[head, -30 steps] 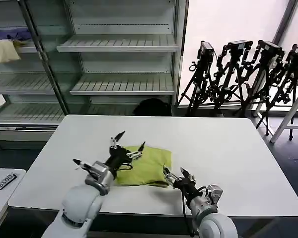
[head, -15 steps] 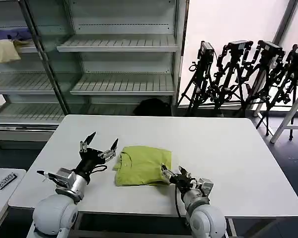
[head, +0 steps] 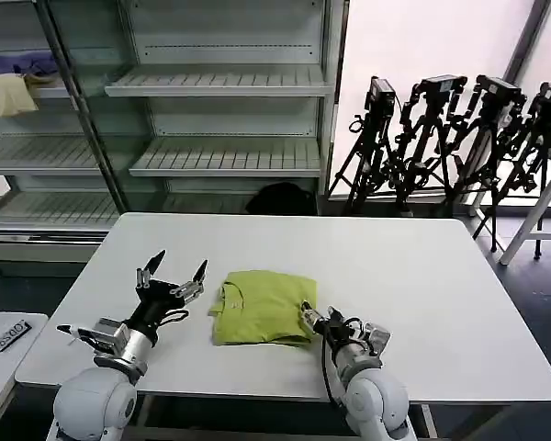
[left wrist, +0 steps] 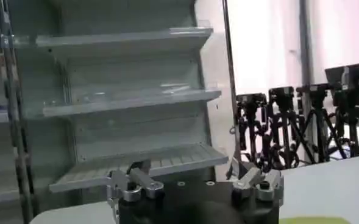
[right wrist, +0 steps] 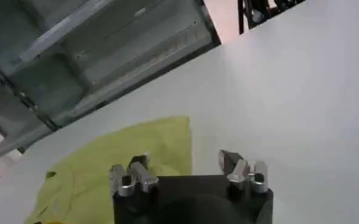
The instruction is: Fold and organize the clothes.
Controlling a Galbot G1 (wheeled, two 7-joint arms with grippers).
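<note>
Backing away toward the lower left of the head view, the left gripper (head: 172,273) now sits farther from the shirt than half a second ago, and the right gripper (head: 313,315) has drawn in slightly toward the bottom centre. One large white rectangular table (head: 422,276) fills the lower half of the head view. Behind it, in the upper left, stands one grey metal shelving unit (head: 225,83) with slatted shelves, and in the upper right a cluster of black camera tripods (head: 450,129) leans by the bright wall. One lime yellow-green soft T-shirt (head: 262,306), folded into a compact rectangle, lies flat on the table just left of centre near the front edge. It rests between the two grippers. The left gripper hovers above the table just beside the shirt's left edge, not touching it, its two fingers spread wide apart. The right gripper sits low at the shirt's lower right corner, its fingers parted and holding nothing; the right wrist view shows the yellow-green fabric (right wrist: 118,161) just beyond them.
</note>
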